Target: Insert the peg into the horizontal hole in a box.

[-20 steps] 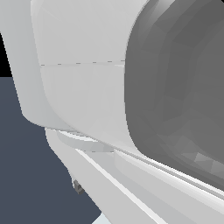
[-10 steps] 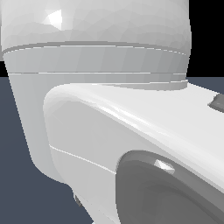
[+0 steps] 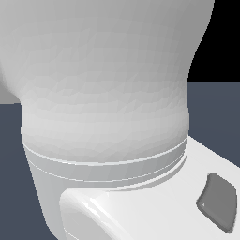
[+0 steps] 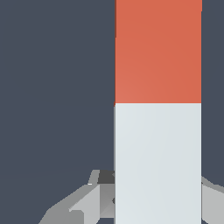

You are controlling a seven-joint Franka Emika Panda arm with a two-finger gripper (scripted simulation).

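In the wrist view the peg (image 4: 157, 109) fills much of the picture, a square bar with a red-orange half and a pale grey-white half. My gripper (image 4: 157, 194) sits at the pale half, one grey finger (image 4: 92, 201) against one side and the other finger (image 4: 214, 192) against the opposite side, so it looks shut on the peg. The box and the hole are out of view. In the exterior view the peg and gripper are hidden behind the arm.
A white link of the arm (image 3: 108, 93) covers nearly the whole exterior view, with a grey inset (image 3: 216, 200) on the link below it. Dark blue-grey floor (image 4: 52, 87) lies around the peg.
In the exterior view the arm has swung across the camera; a rounded white link now fills the frame where a grey-hollowed link showed before.
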